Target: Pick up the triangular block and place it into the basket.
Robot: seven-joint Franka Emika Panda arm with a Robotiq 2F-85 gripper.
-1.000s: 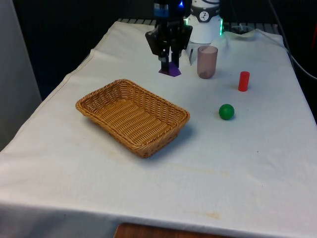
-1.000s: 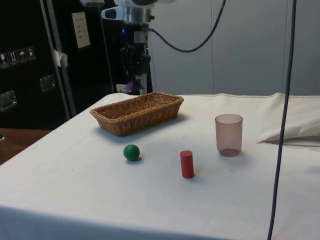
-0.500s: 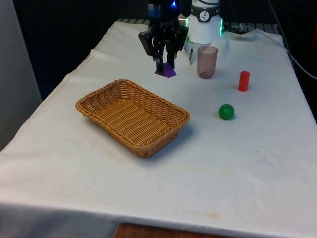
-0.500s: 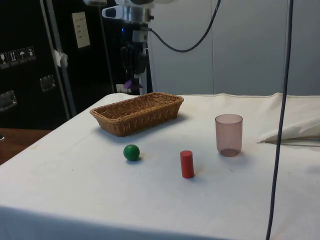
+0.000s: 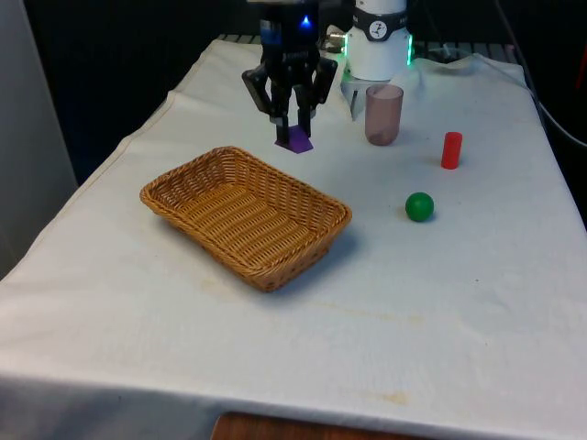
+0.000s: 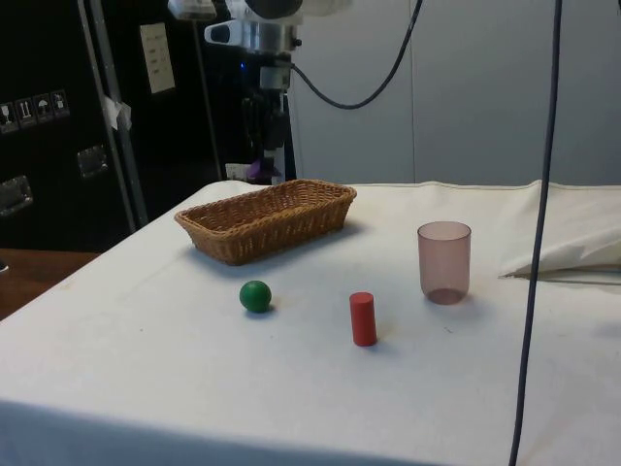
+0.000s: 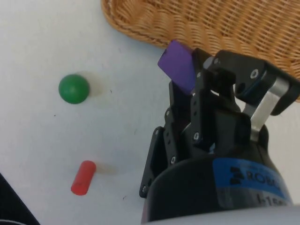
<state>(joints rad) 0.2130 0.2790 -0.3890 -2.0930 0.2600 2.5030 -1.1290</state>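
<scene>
Front view: the gripper clamps the purple triangular block in the air just beyond the wicker basket's far rim. Side view: the block hangs above the cloth behind the basket. Wrist view: the fingers pinch the block beside the basket's edge.

Bystanders on the white cloth: a cup, a cylinder and a ball.

A translucent pinkish cup stands upright on the white tablecloth. In the front view a red cylinder, also upright, stands at about four o'clock from the cup, apart from it. A green ball rests at roughly seven o'clock from the cylinder, near it but not touching, with bare cloth between all three.
</scene>
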